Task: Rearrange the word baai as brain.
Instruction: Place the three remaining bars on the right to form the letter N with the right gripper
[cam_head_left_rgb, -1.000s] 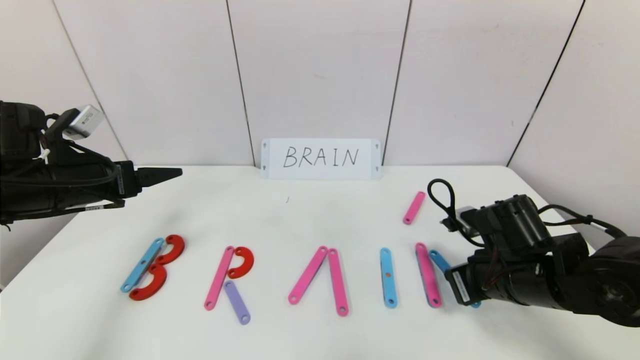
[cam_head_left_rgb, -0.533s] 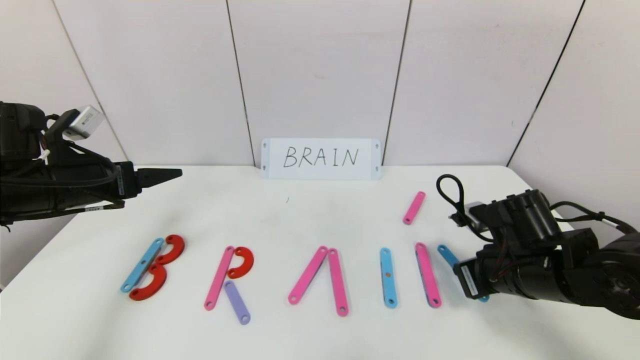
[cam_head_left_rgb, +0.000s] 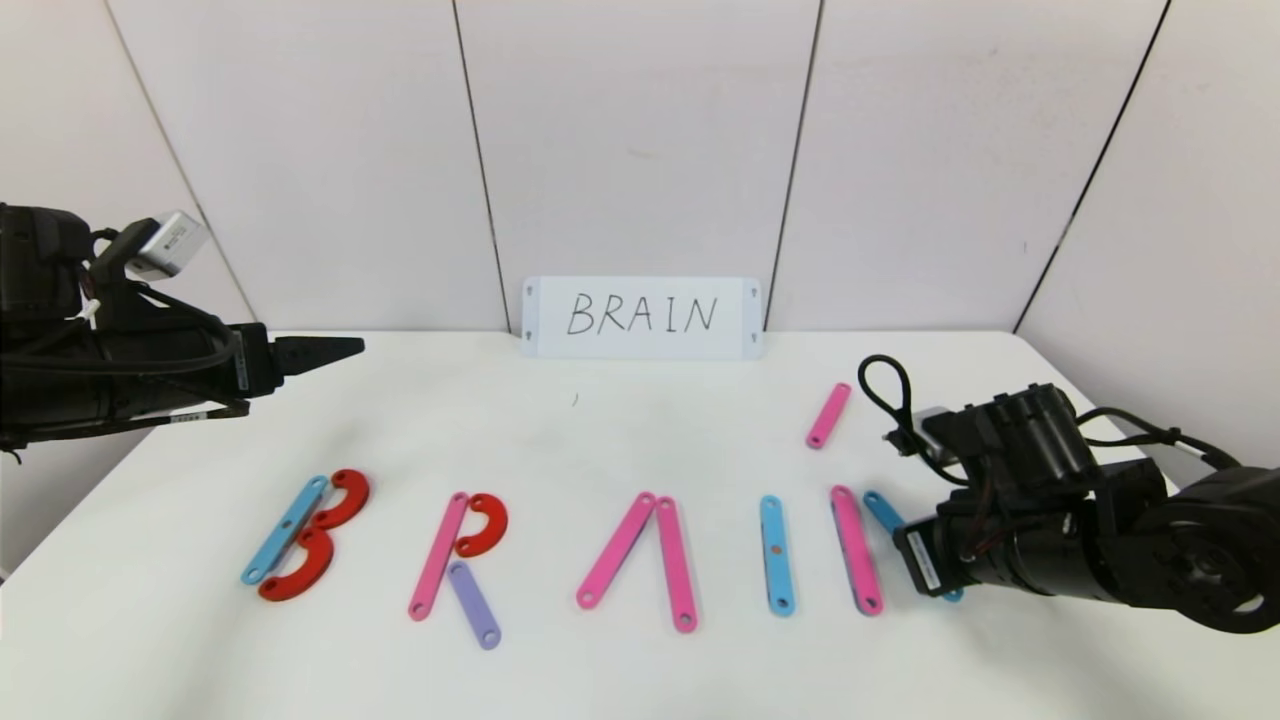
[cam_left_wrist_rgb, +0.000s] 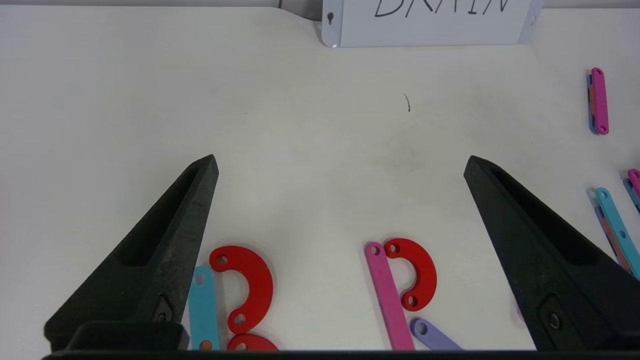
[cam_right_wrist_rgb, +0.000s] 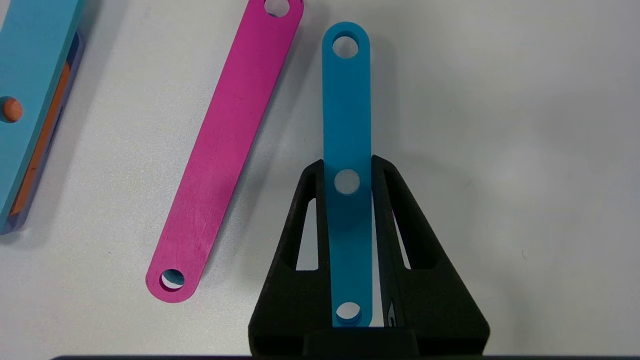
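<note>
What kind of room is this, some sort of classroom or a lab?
Most likely a robot test bench in a lab. A bare white table stands boxed in by plain white panels, a handwritten BRAIN card leans at the back as a model, and holed plastic strips lie spelling letters.

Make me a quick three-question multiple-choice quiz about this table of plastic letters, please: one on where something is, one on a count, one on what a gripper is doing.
1. Where does the short pink strip lie?
A. Beside the B
B. Apart, behind the last letter
C. On the card

2. How many red curves are there?
A. Two
B. Three
C. Five

3. The right gripper is:
A. Wide open
B. Shut on the blue strip
C. Holding the card

Answers: 1 B, it sits alone nearer the wall. 2 B, two form the B, one the R. 3 B, fingers flank that strip.
</note>
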